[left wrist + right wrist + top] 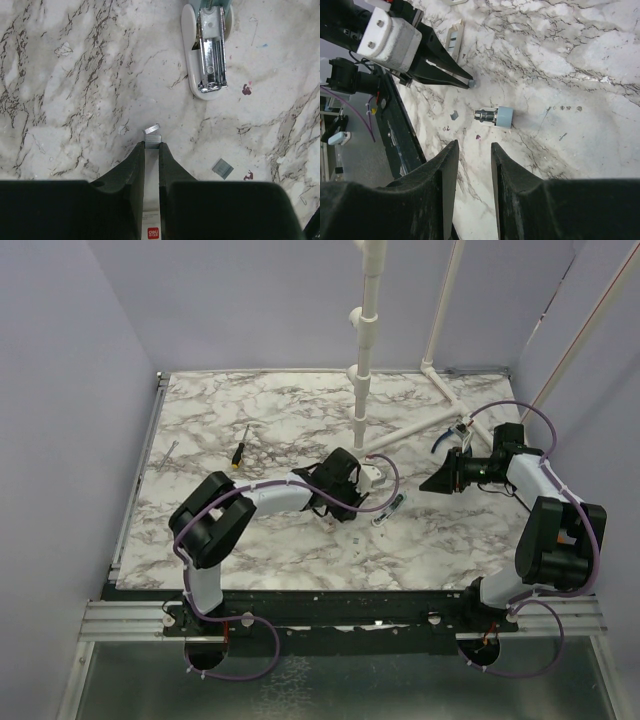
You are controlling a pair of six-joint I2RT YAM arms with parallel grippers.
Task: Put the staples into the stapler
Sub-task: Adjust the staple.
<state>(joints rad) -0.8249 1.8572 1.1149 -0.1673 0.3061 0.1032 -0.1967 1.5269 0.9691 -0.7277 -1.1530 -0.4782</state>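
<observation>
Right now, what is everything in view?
stapler: one, white and light blue, open, mid-table
staples: one short strip, silvery, pinched in front of the stapler
loose staple piece: one, grey, on the table nearby
screwdriver: one, yellow-black handle, table's left
pliers: one, blue handles, far right
pipes: several, white, table's back
table: one, marbled
left gripper: black, shut on the staples
right gripper: black, open, empty

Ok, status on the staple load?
Left hand shut on the staples, strip end poking past the tips. Right hand open, empty. Stapler lies open on the table ahead, untouched. Loose staple scrap to one side, not blocking.
</observation>
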